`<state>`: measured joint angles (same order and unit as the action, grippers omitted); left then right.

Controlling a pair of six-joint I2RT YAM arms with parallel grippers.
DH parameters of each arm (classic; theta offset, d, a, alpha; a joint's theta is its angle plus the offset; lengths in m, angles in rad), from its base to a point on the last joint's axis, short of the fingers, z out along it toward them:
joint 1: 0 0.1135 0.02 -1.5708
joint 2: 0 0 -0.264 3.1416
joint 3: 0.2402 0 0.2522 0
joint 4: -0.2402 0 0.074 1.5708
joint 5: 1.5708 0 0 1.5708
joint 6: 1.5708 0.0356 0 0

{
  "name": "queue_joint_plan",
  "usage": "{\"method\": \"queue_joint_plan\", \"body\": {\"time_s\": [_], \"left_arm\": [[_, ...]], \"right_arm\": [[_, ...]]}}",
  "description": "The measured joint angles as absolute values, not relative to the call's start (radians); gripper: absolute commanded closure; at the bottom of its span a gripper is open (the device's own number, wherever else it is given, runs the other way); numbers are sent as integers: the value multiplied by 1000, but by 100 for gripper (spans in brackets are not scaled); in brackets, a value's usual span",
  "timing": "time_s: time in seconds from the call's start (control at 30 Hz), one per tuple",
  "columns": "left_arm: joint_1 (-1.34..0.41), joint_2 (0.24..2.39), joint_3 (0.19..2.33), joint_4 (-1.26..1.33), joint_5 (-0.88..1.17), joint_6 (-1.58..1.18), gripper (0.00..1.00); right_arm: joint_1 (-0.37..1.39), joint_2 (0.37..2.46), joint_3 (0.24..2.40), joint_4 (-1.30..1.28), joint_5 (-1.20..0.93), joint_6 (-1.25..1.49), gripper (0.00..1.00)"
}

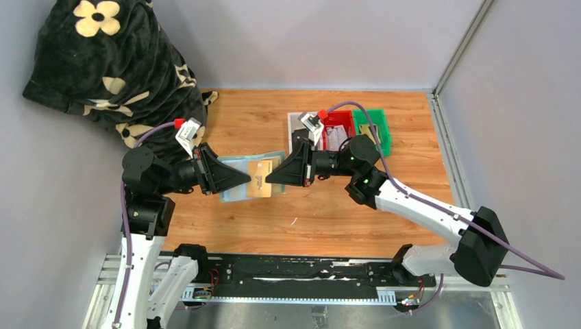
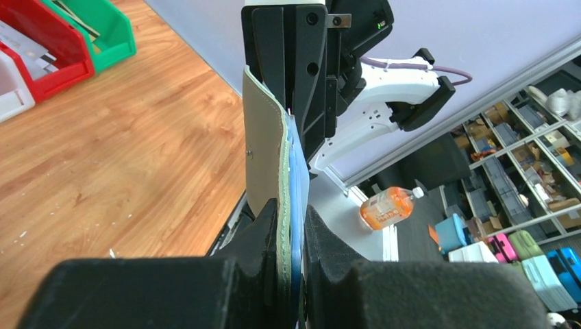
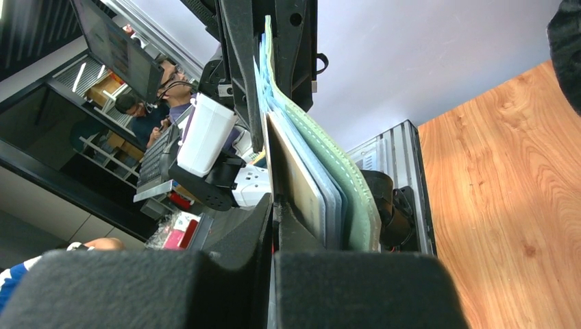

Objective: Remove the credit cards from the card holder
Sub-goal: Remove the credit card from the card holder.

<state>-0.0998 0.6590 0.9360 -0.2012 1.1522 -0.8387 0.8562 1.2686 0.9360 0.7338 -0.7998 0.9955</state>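
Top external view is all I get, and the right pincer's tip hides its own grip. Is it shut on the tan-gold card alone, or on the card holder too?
Observer: The right wrist view shows the right pincer shut on the tan-gold card alone. The blue pockets of the card holder run beside it, unpinched.
Operator: And the left side's hold?
Observer: The left wrist view shows the left pincer clamping the holder's sage outer wall and blue pockets together, seen edge on.
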Motion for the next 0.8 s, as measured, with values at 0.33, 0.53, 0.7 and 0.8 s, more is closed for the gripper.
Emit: {"method": "queue_joint_plan", "body": {"time_s": [0.33,0.53,0.7,0.8], "left_arm": [[-100,652,936,-181,1124,-839,100],[-99,651,936,-190,1087,-818,100],[-99,651,936,-215,1068,-796,100],[-100,652,936,-221,1065,-792,100]], "right_arm": [[855,1284,920,792,-800,1057,61],[856,1339,920,900,-801,1126,60],[859,1356,925,931,-802,1145,68],[860,1365,939,936,-802,1150,84]]}}
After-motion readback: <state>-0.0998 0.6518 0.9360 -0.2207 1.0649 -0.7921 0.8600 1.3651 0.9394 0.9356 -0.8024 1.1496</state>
